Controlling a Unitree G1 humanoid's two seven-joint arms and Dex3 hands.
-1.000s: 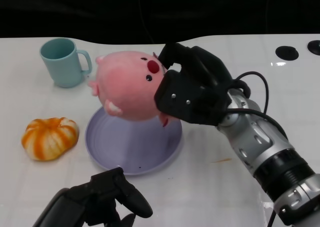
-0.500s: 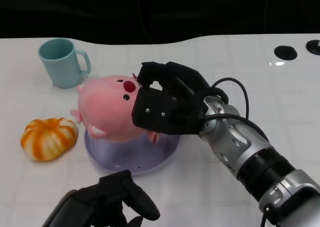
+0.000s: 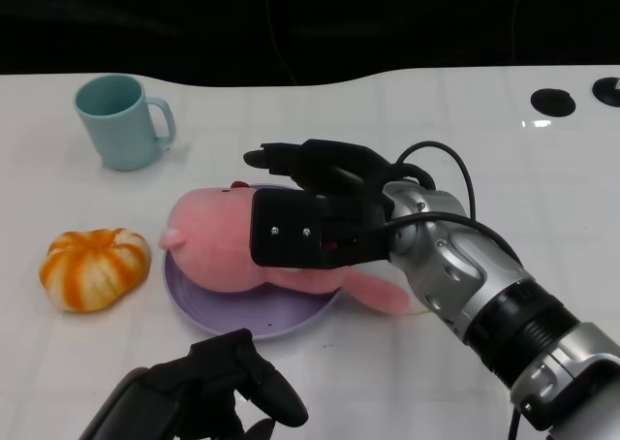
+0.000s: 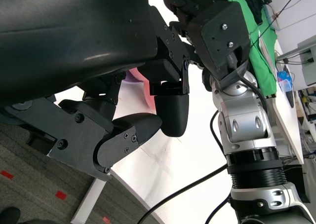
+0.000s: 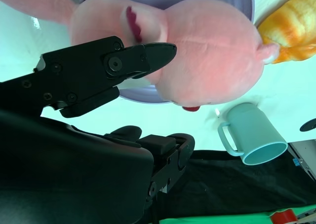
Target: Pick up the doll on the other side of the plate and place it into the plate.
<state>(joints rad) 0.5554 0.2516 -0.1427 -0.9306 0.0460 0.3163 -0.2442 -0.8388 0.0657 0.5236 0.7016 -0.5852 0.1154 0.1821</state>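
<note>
- White worktop [image 3: 484,120] carries everything in the head view, with two dark round holes at its far right corner.
- Silver right arm [image 3: 504,304] reaches in from the lower right across the worktop toward the plate; a black cable loops over its wrist.
- Pink doll [image 3: 218,246] lies on its side in the plate, body on the plate's floor and one limb trailing over the rim toward the right arm. In the right wrist view its round body fills the plate's middle.
- Right hand [image 3: 310,207] sits over the doll's near end, its black back plate against the plush and its fingers stretched out flat above the doll, spread rather than wrapped. The right wrist view shows one finger lying along the doll's side, touching it; whether that amounts to a grip I cannot tell.
- Lilac plate [image 3: 194,299] sits near the middle of the worktop, just beside the pumpkin.
- Left hand [image 3: 208,392] hovers well above the near edge, short of the plate, fingers curled inward with nothing in them.
- Orange-and-white pumpkin [image 3: 95,267] lies left of the plate, close to the doll's head but not touching it.
- Teal mug [image 3: 121,120] stands upright at the far left, handle facing the plate, well apart from the doll.
</note>
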